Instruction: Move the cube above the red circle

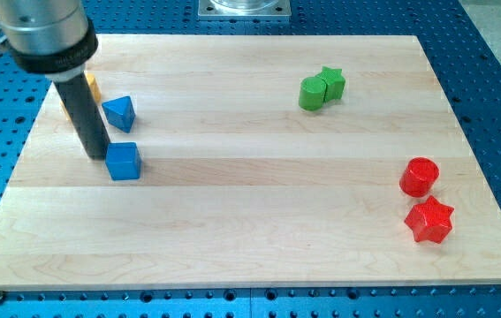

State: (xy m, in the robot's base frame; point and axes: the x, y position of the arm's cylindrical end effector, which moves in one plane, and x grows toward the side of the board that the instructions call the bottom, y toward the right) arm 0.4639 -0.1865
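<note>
Resting on the pale wooden board (250, 221): we see eight small blocks and our own rod; we place everything against the blue cube.
Blue cube (124, 161): the task's thing, a solid blue plastic block lying near the board's left edge in the view, about halfway down.
My tip (97, 155): the lower end of our straight dark rod, just beside the blue cube on its left in the view; we cannot tell whether it touches the cube's side or stands a hair apart.
Hand state: we carry no jaws or fingers, only the plain rod, so nothing is spread, pressed together or pinched.
Rod housing (45, 35): the grey metal and black collar above the rod, up and to the left of the blue cube, filling the view's top left corner.
Blue triangular block (119, 111): just above the blue cube in the view, apart from it.
Two orange blocks: above and left of the blue cube, mostly hidden behind the rod; we cannot make out their shapes.
Green star block (331, 81): far to the right of the blue cube and higher in the view.
Green rounded block (313, 92): touching the green star on its left.
Red circle block (420, 176): well apart from the blue cube, far across the board on the right, slightly lower.
Red star block (429, 221): just below the red circle.
Blue perforated table (497, 106): surrounds the board on all sides.
</note>
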